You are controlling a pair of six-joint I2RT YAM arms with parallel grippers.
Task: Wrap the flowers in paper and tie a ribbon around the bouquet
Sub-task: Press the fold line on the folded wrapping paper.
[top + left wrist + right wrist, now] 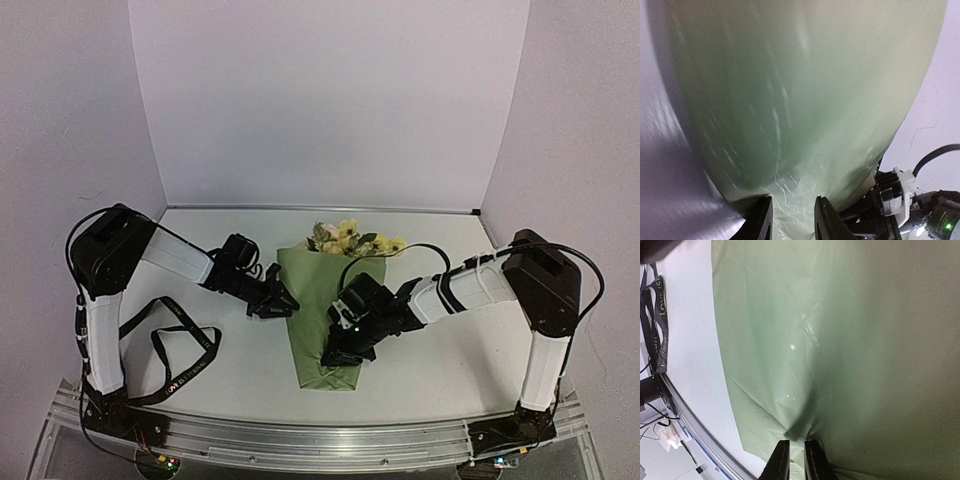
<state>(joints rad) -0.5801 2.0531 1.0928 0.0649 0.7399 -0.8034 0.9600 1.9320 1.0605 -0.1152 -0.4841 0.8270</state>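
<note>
The only writing is on the black ribbon (185, 355): pale printed letters, only partly readable from above. In the right wrist view a stretch of it (660, 330) shows what looks like "LOV"; the rest is unclear. It lies in loose loops on the near left of the table (260, 372), well apart from the paper (318, 300).

The table is plain white, with pale walls (330, 100) on three sides and a metal rail (300, 435) along the near edge.

The paper, olive side out, lies as a cone at the table's middle, with the flowers (350, 238) sticking out at its far end.

The right gripper (340, 357) (795, 460) is nearly closed, pinching a pucker of paper (840, 340) near the cone's tip. The left gripper (283, 300) (792, 220) touches the cone's left edge; crinkled paper (805, 100) fills the gap between its half-parted jaws, but I cannot tell whether they grip it.
</note>
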